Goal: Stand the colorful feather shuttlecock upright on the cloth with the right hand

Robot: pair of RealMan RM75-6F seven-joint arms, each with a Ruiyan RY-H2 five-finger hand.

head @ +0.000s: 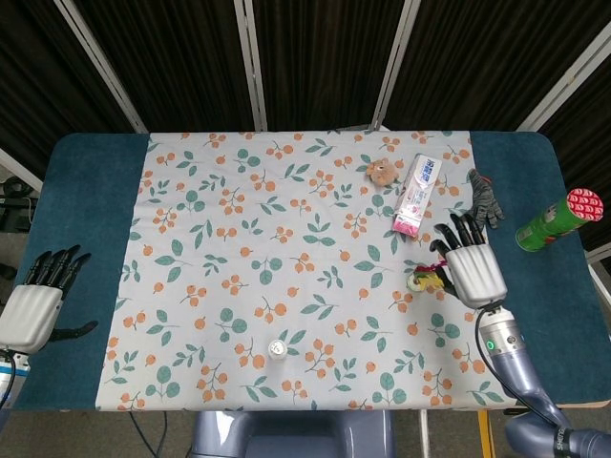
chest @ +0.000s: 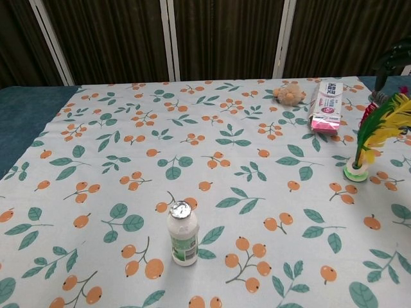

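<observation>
The colorful feather shuttlecock (chest: 361,157) has its green base on the floral cloth (chest: 212,141) near the right edge, and its yellow, green and red feathers lean right toward my right hand (head: 474,268). In the head view the shuttlecock (head: 427,278) pokes out from under that hand's left side. The hand holds the feathers, though its dark fingers (chest: 392,61) stay stretched out and the contact itself is hidden. My left hand (head: 33,301) hovers open over the blue table top at the far left and holds nothing.
A small white bottle (chest: 183,234) stands on the cloth near the front edge. A pink and white toothpaste box (head: 420,194), a brown plush toy (head: 383,171) and a grey glove (head: 485,198) lie behind the right hand. A green can (head: 558,219) stands at the far right.
</observation>
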